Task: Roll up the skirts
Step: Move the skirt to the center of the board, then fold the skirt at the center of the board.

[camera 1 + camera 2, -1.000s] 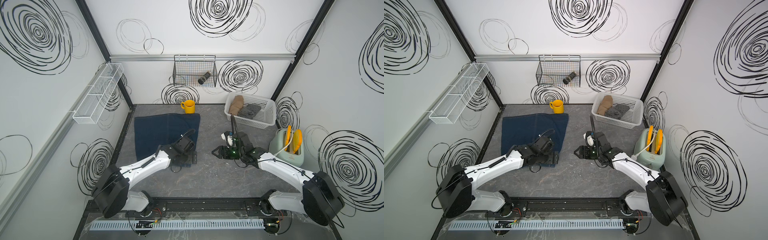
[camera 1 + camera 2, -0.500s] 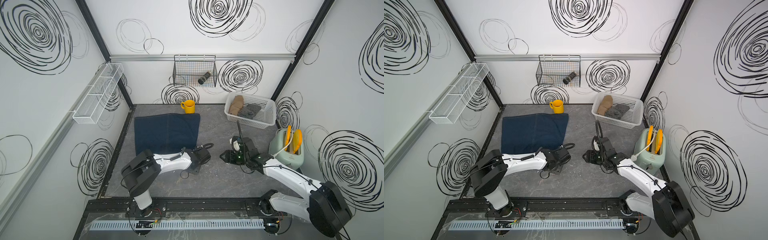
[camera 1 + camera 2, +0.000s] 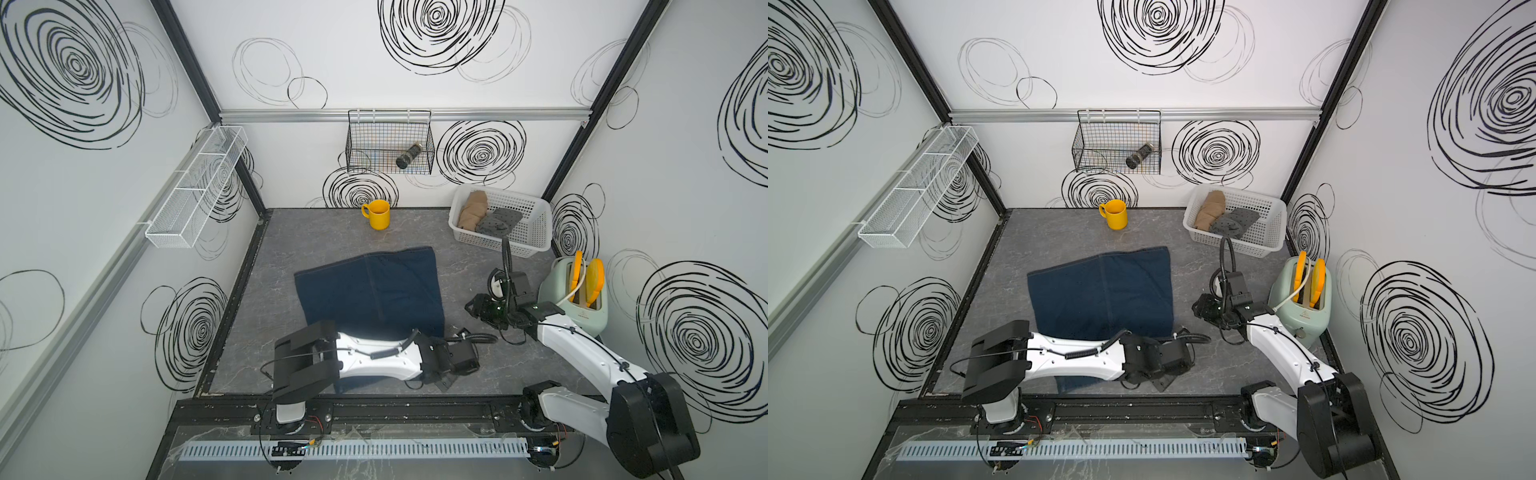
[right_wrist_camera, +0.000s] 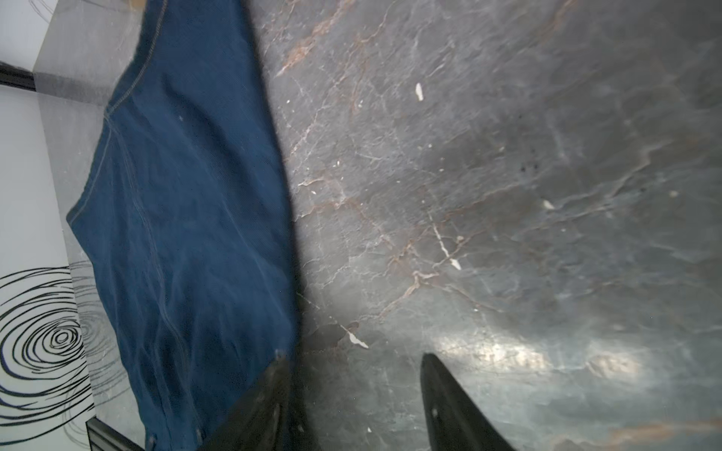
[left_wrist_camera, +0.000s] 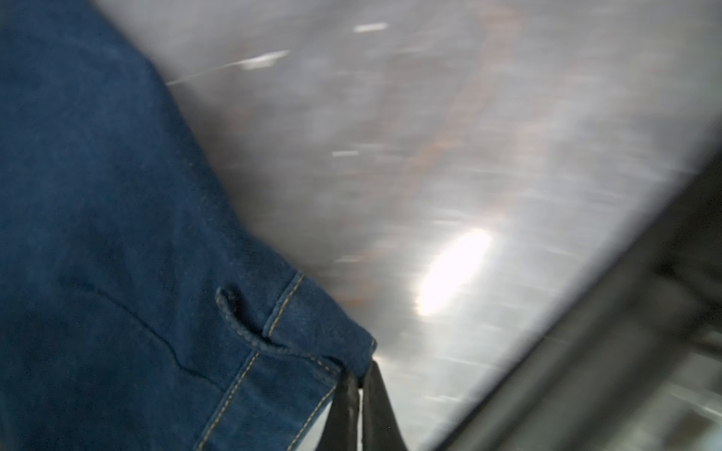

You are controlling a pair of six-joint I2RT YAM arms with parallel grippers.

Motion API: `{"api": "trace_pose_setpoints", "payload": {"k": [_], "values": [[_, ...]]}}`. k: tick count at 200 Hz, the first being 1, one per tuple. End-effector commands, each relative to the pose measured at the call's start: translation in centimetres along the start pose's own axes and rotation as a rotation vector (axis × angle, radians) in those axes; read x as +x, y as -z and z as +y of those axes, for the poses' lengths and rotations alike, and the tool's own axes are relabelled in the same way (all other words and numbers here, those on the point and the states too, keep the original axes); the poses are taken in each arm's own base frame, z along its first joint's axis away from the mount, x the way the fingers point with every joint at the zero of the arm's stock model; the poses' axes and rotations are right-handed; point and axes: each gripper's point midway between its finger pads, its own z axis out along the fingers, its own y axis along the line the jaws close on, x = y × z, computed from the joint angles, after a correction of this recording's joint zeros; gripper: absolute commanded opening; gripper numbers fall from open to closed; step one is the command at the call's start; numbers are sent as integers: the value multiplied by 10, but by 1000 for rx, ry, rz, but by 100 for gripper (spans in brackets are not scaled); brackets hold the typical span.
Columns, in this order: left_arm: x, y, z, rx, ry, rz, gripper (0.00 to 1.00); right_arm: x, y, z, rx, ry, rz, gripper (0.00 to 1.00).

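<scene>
The dark blue denim skirt (image 3: 370,291) (image 3: 1100,291) lies flat in the middle of the table, and its near edge runs under my left arm. In the left wrist view my left gripper (image 5: 361,377) is shut on the skirt's stitched corner (image 5: 320,351). In both top views that gripper (image 3: 441,381) (image 3: 1160,382) sits low by the front edge. My right gripper (image 4: 353,363) (image 3: 471,305) is open over bare table, with one finger (image 4: 273,390) at the skirt's right edge (image 4: 281,234). The tan skirt (image 3: 471,210) and the dotted grey skirt (image 3: 498,220) lie in the white basket (image 3: 536,232).
A yellow mug (image 3: 379,214) stands at the back. A pale green toaster (image 3: 582,299) stands at the right wall, close to my right arm. A black wire basket (image 3: 388,143) hangs on the back wall, a white mesh shelf (image 3: 195,187) on the left wall.
My left gripper closed on the denim skirt's near corner and swung to the front right, dragging the skirt nearer and rightward. My right arm drew back a little to the right.
</scene>
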Motion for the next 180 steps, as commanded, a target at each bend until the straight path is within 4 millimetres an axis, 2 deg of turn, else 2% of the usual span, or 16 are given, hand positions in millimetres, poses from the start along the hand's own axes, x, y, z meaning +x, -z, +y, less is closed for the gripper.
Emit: {"api": "trace_pose_setpoints", "payload": {"k": [1,24,54,77,96,118,138,157,180], "values": [[10,-5,-28,65,-75,12,0,-7,3,-6,-8,-18,-29,62],[17,3,-15,46,-42,-23,0,-16,-4,9,-98,36,-51,70],[10,36,22,23,70,-170,0,-45,-17,16,-79,36,-101,77],[14,56,51,1,161,-254,0,-60,-41,23,-68,1,-41,81],[19,69,61,34,221,-313,0,-70,-64,30,-75,-4,11,83],[27,81,73,72,324,-372,0,-87,-83,41,-102,18,-7,85],[35,91,91,124,457,-425,0,-101,-101,47,-69,33,3,83],[48,100,108,124,553,-457,0,-110,-115,60,-87,56,13,77],[69,103,135,89,680,-450,0,-112,-132,78,-113,91,31,61]]}}
